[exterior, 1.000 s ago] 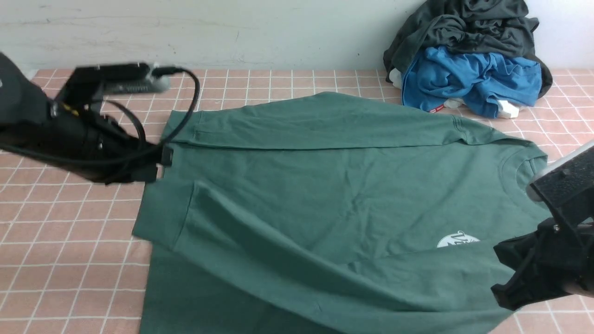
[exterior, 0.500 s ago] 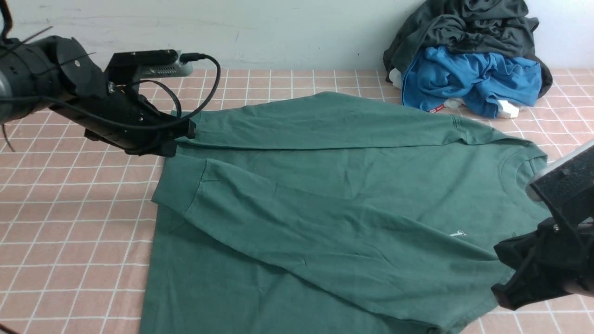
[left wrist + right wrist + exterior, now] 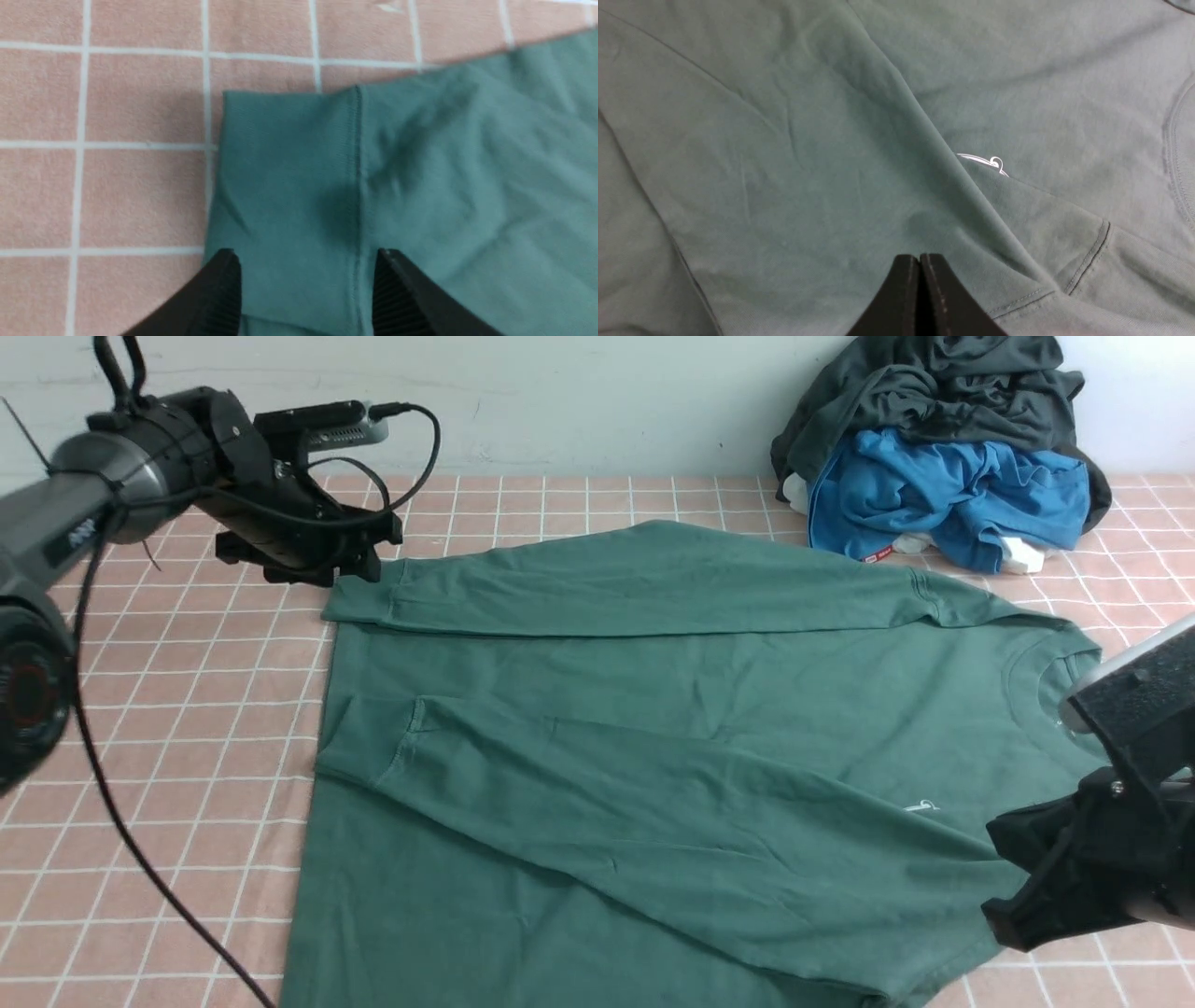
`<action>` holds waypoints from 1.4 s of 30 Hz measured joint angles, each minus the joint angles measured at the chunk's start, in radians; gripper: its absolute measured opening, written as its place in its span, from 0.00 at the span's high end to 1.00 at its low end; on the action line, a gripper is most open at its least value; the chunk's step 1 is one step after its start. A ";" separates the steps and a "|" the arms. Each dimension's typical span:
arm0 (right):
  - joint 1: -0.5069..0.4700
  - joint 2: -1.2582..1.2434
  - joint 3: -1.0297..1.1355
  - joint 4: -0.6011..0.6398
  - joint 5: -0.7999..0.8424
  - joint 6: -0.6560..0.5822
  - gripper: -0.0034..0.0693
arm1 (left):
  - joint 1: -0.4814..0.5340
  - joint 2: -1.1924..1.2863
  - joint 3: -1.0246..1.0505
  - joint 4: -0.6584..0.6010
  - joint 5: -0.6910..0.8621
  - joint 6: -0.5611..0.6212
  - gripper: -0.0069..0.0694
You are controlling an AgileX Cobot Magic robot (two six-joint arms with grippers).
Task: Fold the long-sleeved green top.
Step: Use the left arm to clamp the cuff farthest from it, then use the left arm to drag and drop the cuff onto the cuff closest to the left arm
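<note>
front view: the green top (image 3: 653,681) lies spread on the tabletop (image 3: 177,784), its collar toward the right edge and its hem toward the left. one sleeve is laid lengthwise along the side near the far edge; the other slants across the body from the left side toward the near right corner, covering most of the white chest logo (image 3: 922,805). the left gripper (image 3: 359,574) is at the far-side sleeve's cuff. the right gripper (image 3: 1004,882) is by the near right part of the top. by the wall (image 3: 579,401), near the far right corner, a blue garment (image 3: 952,495) lies with a dark garment (image 3: 952,392) heaped on it.

left wrist view: the left gripper's jaws stand apart over the cuff (image 3: 289,186), gripping nothing.

right wrist view: the right gripper's tips are shut together above the green cloth, with a sliver of the logo showing beside the slanting sleeve (image 3: 854,186).
</note>
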 joint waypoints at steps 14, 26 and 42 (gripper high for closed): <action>0.000 0.000 0.000 0.000 -0.008 0.000 0.97 | 0.000 0.102 -0.118 0.094 0.114 -0.085 0.64; 0.000 0.000 0.000 0.000 -0.006 0.000 0.97 | 0.000 0.005 -0.118 0.088 0.203 -0.027 0.87; 0.000 0.000 0.000 -0.005 0.015 -0.002 0.97 | -0.045 -0.358 0.364 0.028 0.480 0.053 0.87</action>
